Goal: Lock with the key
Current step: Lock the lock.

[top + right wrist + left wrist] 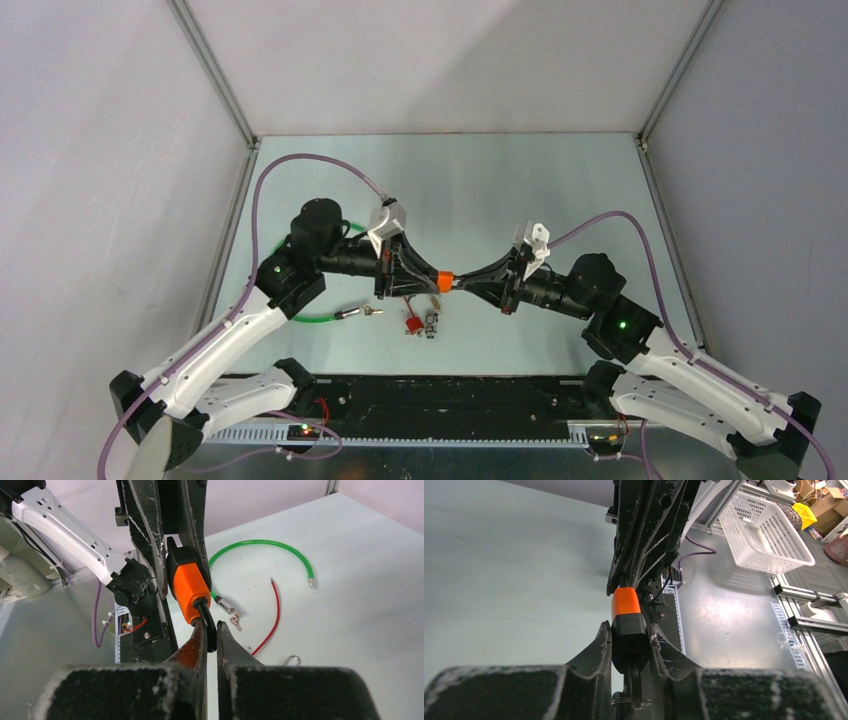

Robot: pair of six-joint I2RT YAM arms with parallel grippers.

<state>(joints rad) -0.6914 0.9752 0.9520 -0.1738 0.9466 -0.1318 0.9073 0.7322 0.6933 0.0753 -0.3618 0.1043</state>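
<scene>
Watch the lock. It hangs in the air between the two arms, above the middle of the counter and nearer its near edge than its far one, and only the two grips carry it. If one arm pulls or twists out of step with the other, the lock could wrench out of one pair of fingers. The black loop could also slide through the thin pinch that holds it, and the lock would drop onto the loose items below. The key is the second worry, because you cannot tell from here that either gripper has one. A small metal piece lies on the counter just beside the metal end of the green cable, toward the near edge and left of the lock, with a red wire near it. That piece may be a key, but it is too small to tell. With both grippers occupied you have no free fingers to fetch it, so one grip would have to let go, and that is when the lock is likeliest to swing or fall. The left gripper is closed to a narrow width on the lock's black end, with its pads pressed against both sides. A thin wire ring hangs beneath, and what it carries is hidden. The right gripper is almost closed, pinching the black loop where it leaves the orange end.
</scene>
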